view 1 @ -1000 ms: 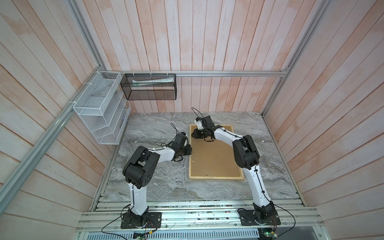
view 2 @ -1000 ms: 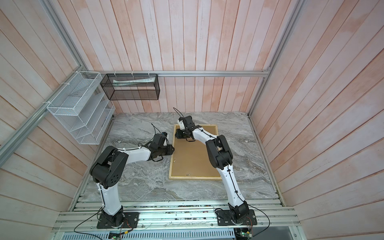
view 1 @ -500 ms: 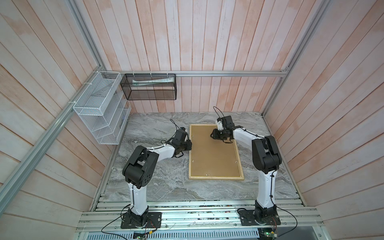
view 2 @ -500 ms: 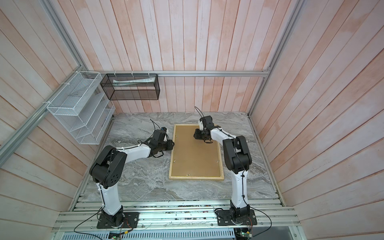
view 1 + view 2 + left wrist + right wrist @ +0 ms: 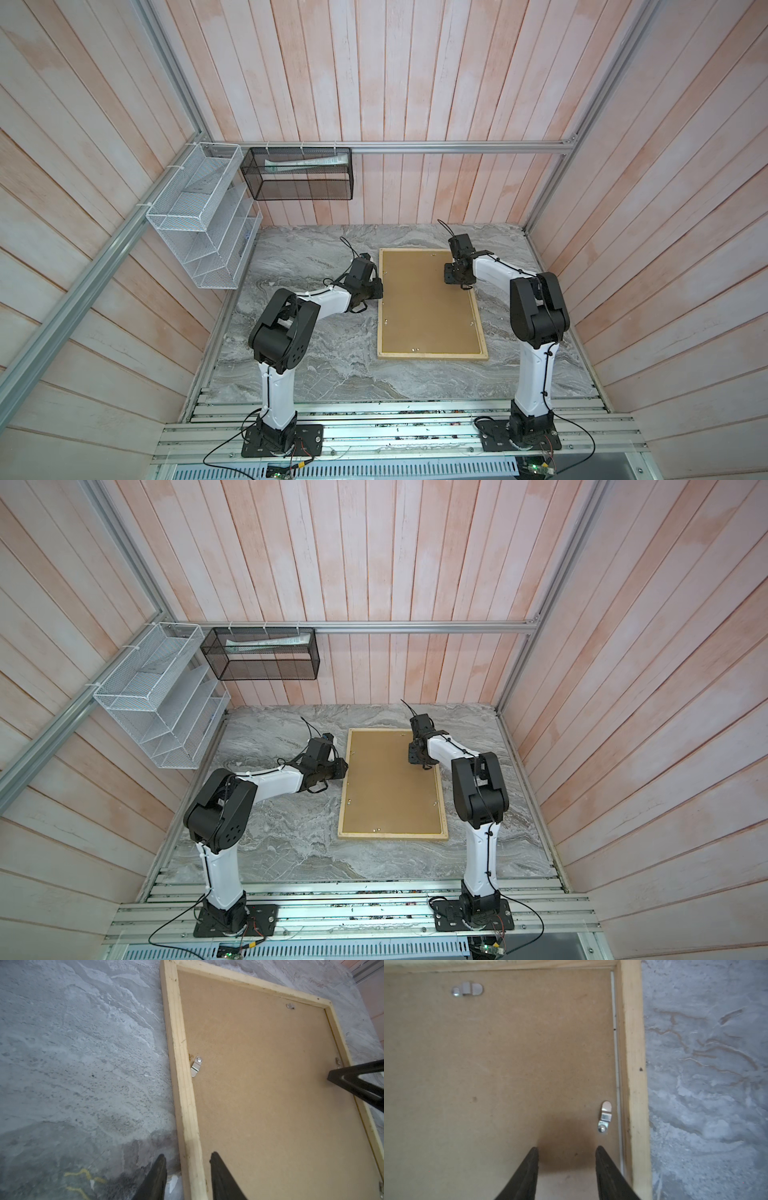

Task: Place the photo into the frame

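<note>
In both top views the frame [image 5: 432,356] lies back-up on the worktop [image 5: 316,249], a brown backing board [image 5: 428,307] set in it. In the left wrist view the left claw [image 5: 187,1155] stands narrowly parted astride the frame's left rail. In the right wrist view the right claw [image 5: 566,1148] gapes empty over the board, near a metal clip [image 5: 605,1115] by the right rail.

Between jaws of left gripper [image 5: 188,1156]: frame [image 5: 180,1076] rail. Outboard of it: bare tabletop [image 5: 72,1053], free passage. Ahead of right gripper [image 5: 566,1148]: flat backing board [image 5: 498,1064], unobstructed; metal clip [image 5: 604,1115] just ahead of one finger [image 5: 607,1169], frame rail beside.
</note>
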Robot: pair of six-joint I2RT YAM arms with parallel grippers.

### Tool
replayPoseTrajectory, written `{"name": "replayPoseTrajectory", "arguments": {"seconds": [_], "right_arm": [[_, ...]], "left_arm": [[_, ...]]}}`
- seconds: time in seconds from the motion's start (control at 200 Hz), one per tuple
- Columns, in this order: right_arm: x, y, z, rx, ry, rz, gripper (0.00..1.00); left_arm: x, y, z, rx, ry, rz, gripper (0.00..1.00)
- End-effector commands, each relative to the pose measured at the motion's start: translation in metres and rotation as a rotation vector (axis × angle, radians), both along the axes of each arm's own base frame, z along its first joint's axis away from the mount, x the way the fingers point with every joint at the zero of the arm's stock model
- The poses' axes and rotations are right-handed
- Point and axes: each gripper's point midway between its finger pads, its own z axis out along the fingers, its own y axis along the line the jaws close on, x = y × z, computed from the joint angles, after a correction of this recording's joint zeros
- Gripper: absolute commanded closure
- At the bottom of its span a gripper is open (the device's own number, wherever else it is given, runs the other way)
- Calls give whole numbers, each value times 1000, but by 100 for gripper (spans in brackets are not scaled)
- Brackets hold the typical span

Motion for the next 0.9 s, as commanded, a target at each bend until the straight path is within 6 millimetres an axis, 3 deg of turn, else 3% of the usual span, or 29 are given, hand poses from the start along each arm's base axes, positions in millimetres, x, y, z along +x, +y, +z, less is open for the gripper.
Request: {"name": "replayPoseTrajectory", "arguments": {"seconds": [0.0,0.195,0.58,0.895], "right_arm": [[-3,-21,18,-78,-18,-51,49],[2,-34,21,-72,-22,-92,47],[17,-38,28,-14,-53,-106,42],[24,-44,4,45,-8,-104,41]], "left_arm": [[6,-1,-3,9,-2,-2,62],[5,-4,-6,1,6,-11,62],[2,-8,-9,-9,15,-22,63],[1,-9,-8,-10,17,-28,63]]}}
